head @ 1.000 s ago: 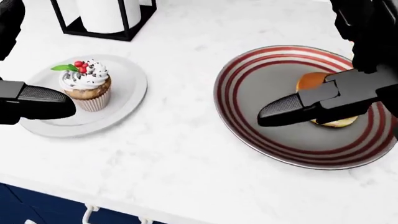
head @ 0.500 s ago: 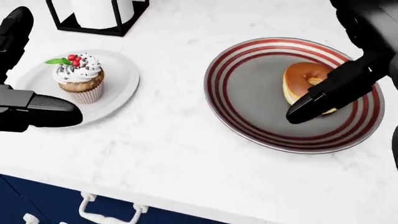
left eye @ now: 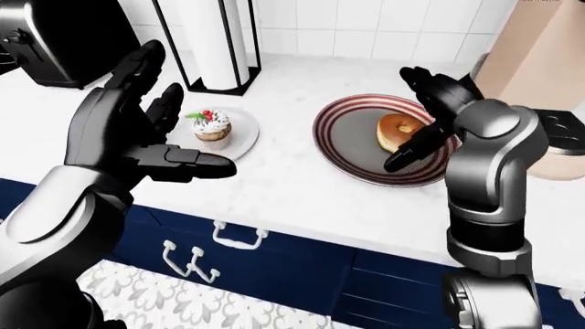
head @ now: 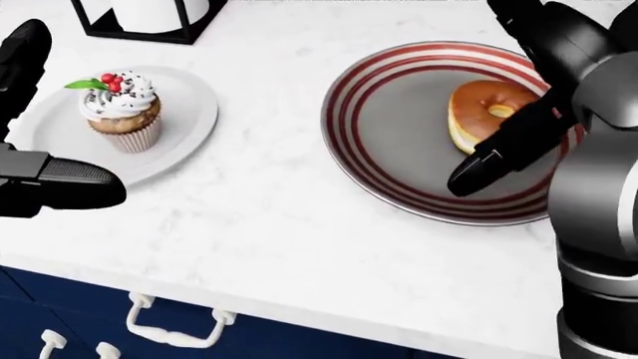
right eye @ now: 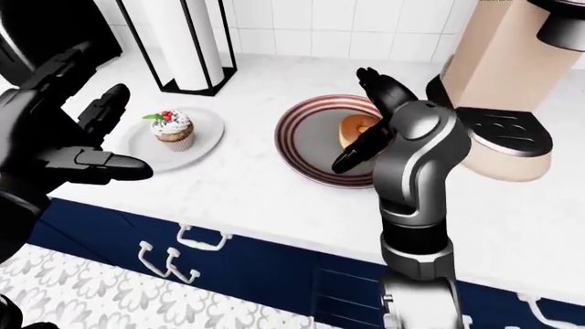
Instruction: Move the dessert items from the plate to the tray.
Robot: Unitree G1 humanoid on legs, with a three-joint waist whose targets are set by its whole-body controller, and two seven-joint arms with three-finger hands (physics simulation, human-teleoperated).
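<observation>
A cupcake [head: 120, 108] with white frosting and red berries stands on a small white plate [head: 189, 112] at the left. On the round red-striped tray [head: 379, 112] at the right lies a glazed donut [head: 484, 112]. My right hand [left eye: 407, 118] is open over the donut's right side, its fingers [head: 544, 34] spread above it and its thumb [head: 488, 161] pointing down-left across the donut's lower edge. My left hand [left eye: 187, 110] is open, held above the counter to the left of the cupcake plate and not touching it.
A black paper-towel holder [left eye: 219, 48] stands above the cupcake plate, with a dark appliance [left eye: 46, 34] at top left. A beige machine [right eye: 498, 89] sits right of the tray. The white counter's edge [head: 299, 307] runs above navy drawers [left eye: 274, 253] with handles.
The camera shifted, so plate and tray slid up and left in the head view. My right hand turned from lying across the donut to standing at its right side, uncovering it.
</observation>
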